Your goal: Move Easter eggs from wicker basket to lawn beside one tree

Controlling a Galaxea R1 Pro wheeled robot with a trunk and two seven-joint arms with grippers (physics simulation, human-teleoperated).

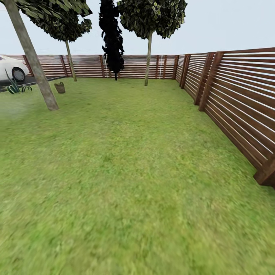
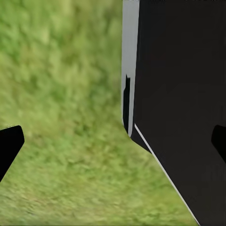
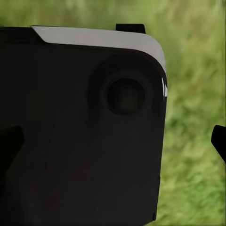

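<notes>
Both grippers, left and right, hang spread and empty over the lawn, the wicker basket far off just beyond the tree, so no egg looks moved yet.

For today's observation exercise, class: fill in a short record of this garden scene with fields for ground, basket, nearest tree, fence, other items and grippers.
ground: lawn, mottled green grass
basket: wicker basket, far off at left, on the grass; contents too small to tell
nearest tree: leaning trunk, just in front of the basket
fence: brown slatted fence along the right side and the back
other items: white car at far left
grippers: left gripper and right gripper open, nothing between the fingers
</notes>
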